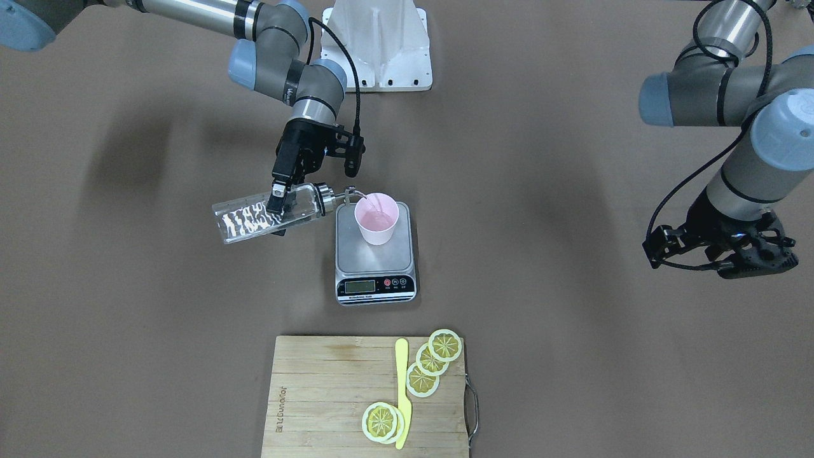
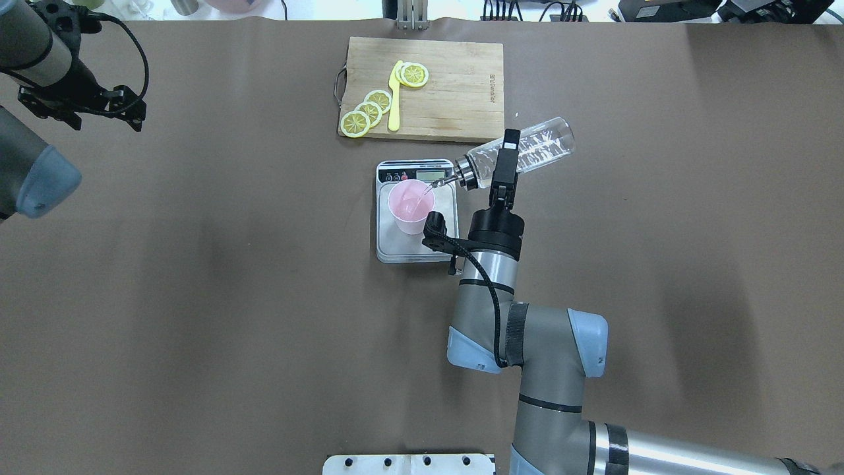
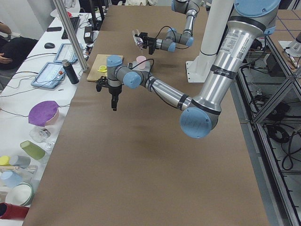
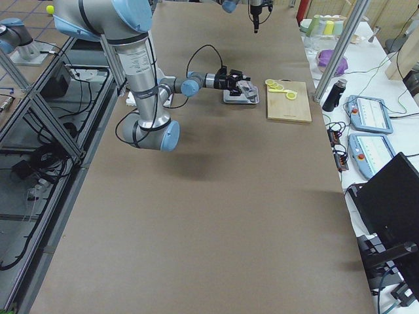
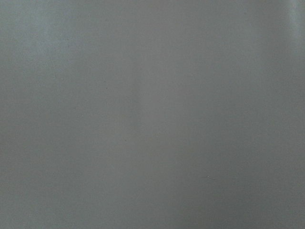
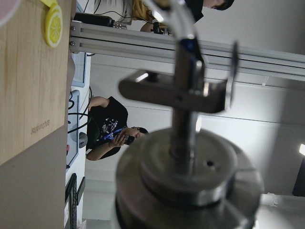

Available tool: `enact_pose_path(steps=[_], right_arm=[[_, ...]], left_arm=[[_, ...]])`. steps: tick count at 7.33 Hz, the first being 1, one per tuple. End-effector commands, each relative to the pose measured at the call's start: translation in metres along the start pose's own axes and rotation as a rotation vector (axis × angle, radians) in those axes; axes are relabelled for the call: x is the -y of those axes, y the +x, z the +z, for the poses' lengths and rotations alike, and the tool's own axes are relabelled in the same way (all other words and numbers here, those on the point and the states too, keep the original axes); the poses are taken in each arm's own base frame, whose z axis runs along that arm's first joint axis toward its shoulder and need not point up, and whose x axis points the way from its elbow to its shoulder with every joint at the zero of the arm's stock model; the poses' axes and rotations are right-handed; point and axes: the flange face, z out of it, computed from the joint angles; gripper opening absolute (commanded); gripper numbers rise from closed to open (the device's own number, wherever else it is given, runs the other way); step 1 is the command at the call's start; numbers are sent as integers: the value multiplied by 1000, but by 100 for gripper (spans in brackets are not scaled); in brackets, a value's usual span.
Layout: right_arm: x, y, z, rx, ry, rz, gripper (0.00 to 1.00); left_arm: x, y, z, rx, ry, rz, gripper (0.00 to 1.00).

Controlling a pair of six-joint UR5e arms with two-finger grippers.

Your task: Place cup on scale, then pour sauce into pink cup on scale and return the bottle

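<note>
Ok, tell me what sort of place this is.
Most likely a robotics lab staging a kitchen task: the right arm and left arm work at a covered table, with metal framing and an operators' desk with tablets alongside. The lemon slices and yellow knife look like props.

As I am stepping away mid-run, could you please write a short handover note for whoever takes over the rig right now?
Right gripper: shut on the glass bottle, which is tilted with its metal spout over the pink cup.
Left gripper: off to the side above bare table, holding nothing; open or shut unclear.
The pink cup stands on the digital scale.
Done: cup placed; clear liquid is streaming into it.
Left: finish the pour, right the bottle, set it back on the table.
</note>
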Motion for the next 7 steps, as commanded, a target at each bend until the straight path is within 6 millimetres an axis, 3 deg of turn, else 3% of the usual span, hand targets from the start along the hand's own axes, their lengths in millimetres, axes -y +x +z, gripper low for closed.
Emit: enact_pose_path(steps=[1, 3, 7], right_arm=[[2, 5, 5, 50, -10, 66, 0], [2, 19, 11, 128, -32, 145, 0], [-15, 24, 40, 378, -91, 714, 0]], left_arm=[[0, 1, -1, -2, 2, 1, 98], [0, 1, -1, -2, 2, 1, 98], [4, 5, -9, -9, 15, 3, 98]])
